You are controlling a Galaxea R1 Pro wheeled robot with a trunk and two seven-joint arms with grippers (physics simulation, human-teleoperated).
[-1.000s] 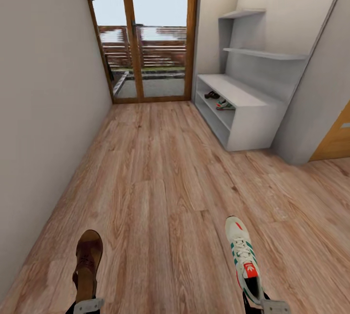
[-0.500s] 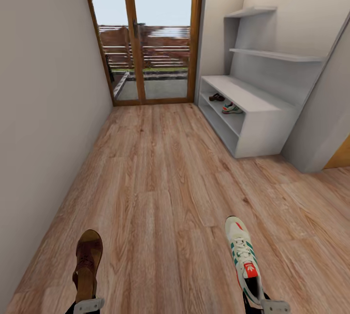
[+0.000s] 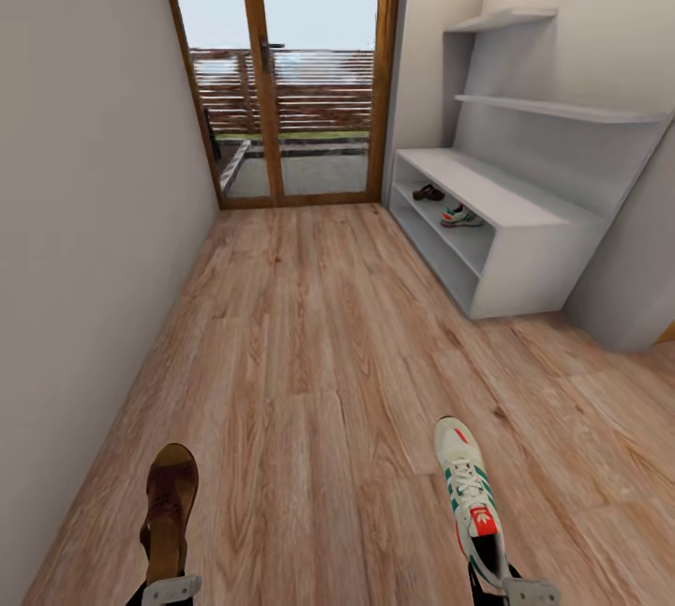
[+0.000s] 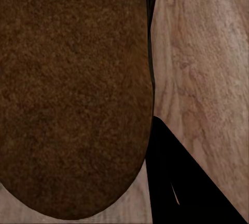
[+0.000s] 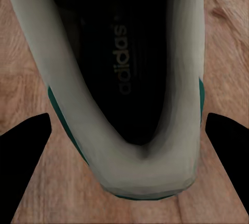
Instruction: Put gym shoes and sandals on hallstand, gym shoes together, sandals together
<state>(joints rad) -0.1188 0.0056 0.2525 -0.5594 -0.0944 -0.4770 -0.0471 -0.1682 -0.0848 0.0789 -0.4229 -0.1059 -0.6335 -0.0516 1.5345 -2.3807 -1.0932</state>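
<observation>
Wood-plank corridor floor [image 3: 309, 353] runs ahead of you to a glass door [image 3: 281, 71], with the hallstand [image 3: 525, 212] on the right; one sandal [image 3: 429, 192] and one gym shoe [image 3: 461, 216] sit on its upper low shelf. Your left gripper [image 3: 169, 589] grasps the second sandal [image 3: 169, 503], your right gripper [image 3: 511, 589] the second gym shoe [image 3: 469, 493]. Left wrist: sandal sole [image 4: 72, 89] over planks. Right wrist: the shoe's heel opening [image 5: 124, 68] between dark fingers [image 5: 23, 167].

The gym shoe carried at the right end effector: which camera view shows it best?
The head view: the held gym shoe shows nearly whole from above, with its laces, green stripes and red tongue patch. The right wrist view shows just its heel opening close up. The left wrist view shows the sandal instead.
</observation>
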